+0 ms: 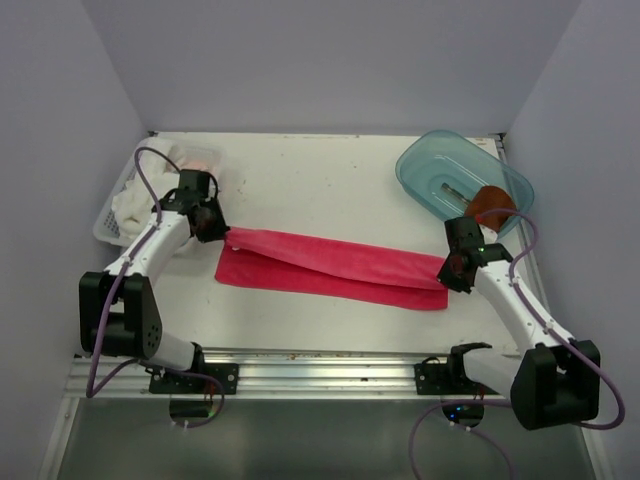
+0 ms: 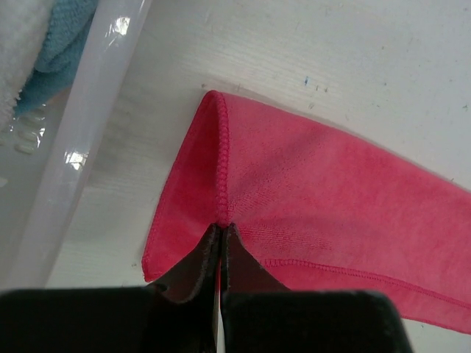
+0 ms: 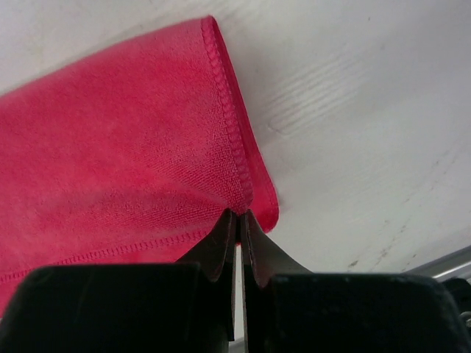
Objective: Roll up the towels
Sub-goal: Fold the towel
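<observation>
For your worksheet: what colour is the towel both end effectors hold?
Pink-red towel; top external view.

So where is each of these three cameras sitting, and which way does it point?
Top external: fixed above and behind the arms, looking down on the table; both whole arms show.
Left wrist: on the left arm, looking along the left gripper, shut on one end of the pink towel; only its fingers show.
Right wrist: on the right arm, looking along the right gripper, shut on the towel's other end; only its fingers show.
Shared: all three see the pink towel; the wrist views see opposite ends.
</observation>
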`<state>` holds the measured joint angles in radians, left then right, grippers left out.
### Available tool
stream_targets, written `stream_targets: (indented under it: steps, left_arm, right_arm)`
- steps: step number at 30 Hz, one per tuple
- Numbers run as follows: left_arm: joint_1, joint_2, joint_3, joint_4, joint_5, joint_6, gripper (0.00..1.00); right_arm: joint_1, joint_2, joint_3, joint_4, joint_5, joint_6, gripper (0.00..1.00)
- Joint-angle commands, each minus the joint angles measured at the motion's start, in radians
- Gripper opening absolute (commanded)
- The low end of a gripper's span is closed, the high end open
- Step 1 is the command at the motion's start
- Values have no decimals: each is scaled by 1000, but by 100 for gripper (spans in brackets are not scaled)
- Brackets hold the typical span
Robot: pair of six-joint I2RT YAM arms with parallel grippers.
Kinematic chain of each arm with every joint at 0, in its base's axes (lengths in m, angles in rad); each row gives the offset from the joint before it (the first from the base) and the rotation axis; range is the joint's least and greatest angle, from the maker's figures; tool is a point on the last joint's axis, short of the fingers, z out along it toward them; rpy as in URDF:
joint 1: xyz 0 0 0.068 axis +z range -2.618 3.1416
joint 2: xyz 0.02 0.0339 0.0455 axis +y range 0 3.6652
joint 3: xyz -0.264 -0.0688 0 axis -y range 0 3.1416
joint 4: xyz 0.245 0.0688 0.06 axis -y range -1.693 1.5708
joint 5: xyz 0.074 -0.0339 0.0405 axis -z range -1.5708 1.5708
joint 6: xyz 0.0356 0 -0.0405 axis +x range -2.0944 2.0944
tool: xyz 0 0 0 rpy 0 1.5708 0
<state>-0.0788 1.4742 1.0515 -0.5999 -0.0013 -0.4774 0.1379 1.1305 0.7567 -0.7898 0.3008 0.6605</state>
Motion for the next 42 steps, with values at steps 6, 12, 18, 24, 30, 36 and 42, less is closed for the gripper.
stream_targets:
  steps: [6, 12, 18, 24, 30, 36, 42]
  left_arm:
    - [17, -52, -56, -12, -19, 16, 0]
    - [20, -78, -38, -26, -32, 16, 0]
    - [25, -113, -42, -61, -40, 8, 0]
    - [28, -150, -153, -43, -40, -9, 0]
    - [31, -149, -206, -12, -48, -13, 0]
    - [31, -130, -220, -3, -51, -12, 0]
    - [34, -157, -151, -41, -71, 6, 0]
  right_arm:
    - [-3, -80, -80, -69, -49, 71, 0]
    - [-3, -115, -36, -106, -23, 62, 0]
    - [-3, -144, -16, -138, -12, 59, 0]
    - [-3, -124, -66, -106, -60, 77, 0]
    - [-1, -114, -117, -72, -83, 97, 0]
    - [-1, -110, -131, -65, -77, 100, 0]
    - [-3, -132, -80, -97, -49, 100, 0]
